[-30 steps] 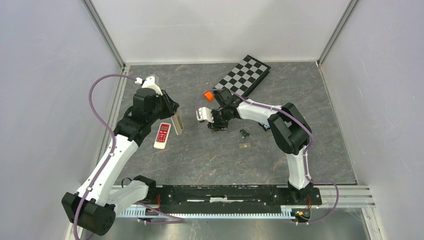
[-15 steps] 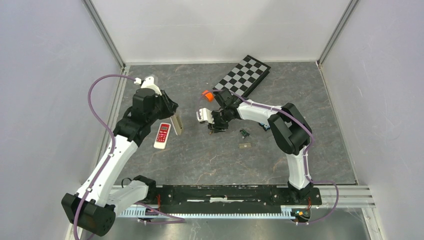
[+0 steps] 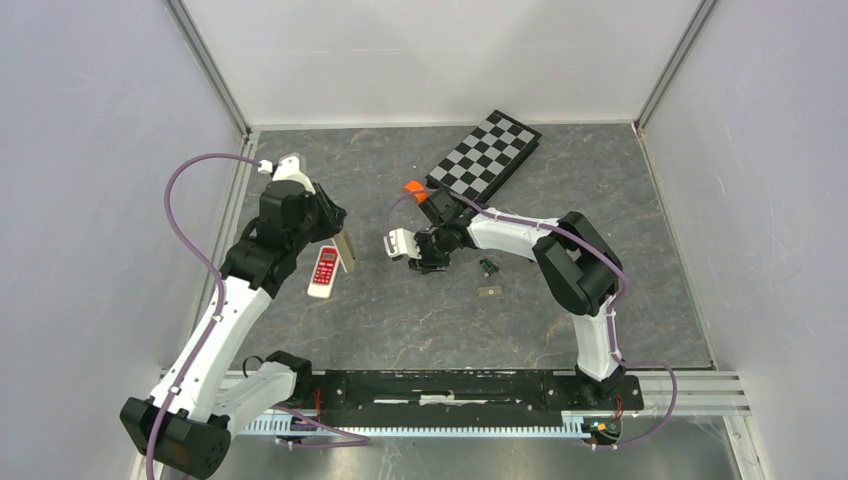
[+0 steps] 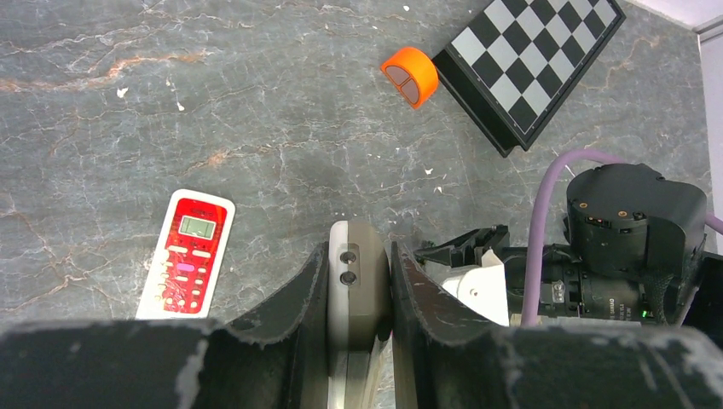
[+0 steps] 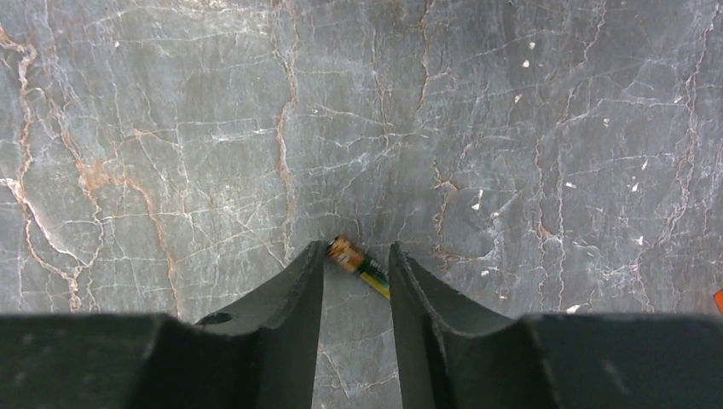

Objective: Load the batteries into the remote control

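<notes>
My left gripper (image 4: 360,256) is shut on a grey-and-white remote control (image 4: 358,285), held edge-on and raised off the table, also visible in the top view (image 3: 346,250). A red-faced remote (image 3: 323,270) lies flat just left of it. My right gripper (image 5: 358,254) is closing on a coppery, green-tinted battery (image 5: 351,256) slantwise at its fingertips; the battery's far end is hidden behind the right finger. In the top view that gripper (image 3: 405,247) hovers just right of the held remote. More small dark batteries (image 3: 488,265) lie on the table in front of the right arm.
A small grey flat piece (image 3: 490,291) lies near the loose batteries. An orange roll (image 3: 413,190) sits beside a folded chessboard (image 3: 487,150) at the back. White walls close in the grey marble table (image 3: 400,320) on three sides.
The right gripper has shifted slightly toward the front, closing on the battery. The left arm has drawn the remote slightly left and back.
</notes>
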Robot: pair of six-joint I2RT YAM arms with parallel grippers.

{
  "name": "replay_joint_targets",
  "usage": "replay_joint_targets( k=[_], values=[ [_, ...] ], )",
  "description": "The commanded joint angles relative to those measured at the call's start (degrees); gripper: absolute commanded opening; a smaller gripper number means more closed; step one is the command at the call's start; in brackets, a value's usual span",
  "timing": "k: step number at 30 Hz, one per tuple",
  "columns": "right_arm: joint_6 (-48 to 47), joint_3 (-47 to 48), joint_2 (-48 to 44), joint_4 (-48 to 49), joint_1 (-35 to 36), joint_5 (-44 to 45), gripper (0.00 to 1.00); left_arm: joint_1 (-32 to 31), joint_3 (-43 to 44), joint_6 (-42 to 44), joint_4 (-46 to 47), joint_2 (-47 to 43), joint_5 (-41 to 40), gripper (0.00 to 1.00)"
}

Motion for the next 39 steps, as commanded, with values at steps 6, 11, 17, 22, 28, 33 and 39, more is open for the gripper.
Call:
replay_joint_targets(
  k=[6,11,17,22,28,33,39],
  values=[
    [2.4,-0.9,0.8,-1.1,-0.1,6.7,0.21,0.5,1.8,1.7,1.0,-1.4,0.1,0.02],
    [12.0,-3.1,-1.8,6.9,-0.7,10.4,0.15,0.5,1.0,1.4,1.5,-1.9,0.7,0.02],
    [26.6,-7.1,-5.4,17.5,-2.5,13.6,0.10,0.6,-0.3,0.4,2.7,-1.9,2.4,0.02],
    [43.3,-12.0,-10.9,26.6,-4.6,17.1,0.05,0.5,-3.3,-0.7,6.4,-2.1,6.3,0.02],
    [64.1,-21.2,-20.4,38.9,-7.1,13.8,0.05,0.5,-7.8,-3.2,14.7,-1.2,14.7,0.02],
    [79.3,-29.5,-28.1,53.2,-7.0,7.2,0.04,0.4,-11.7,-9.5,25.0,2.2,24.0,0.02],
    [90.0,-38.7,-36.8,71.0,-4.2,9.0,0.02,0.1,-17.5,-19.2,42.8,5.2,31.0,0.02]
  ],
)
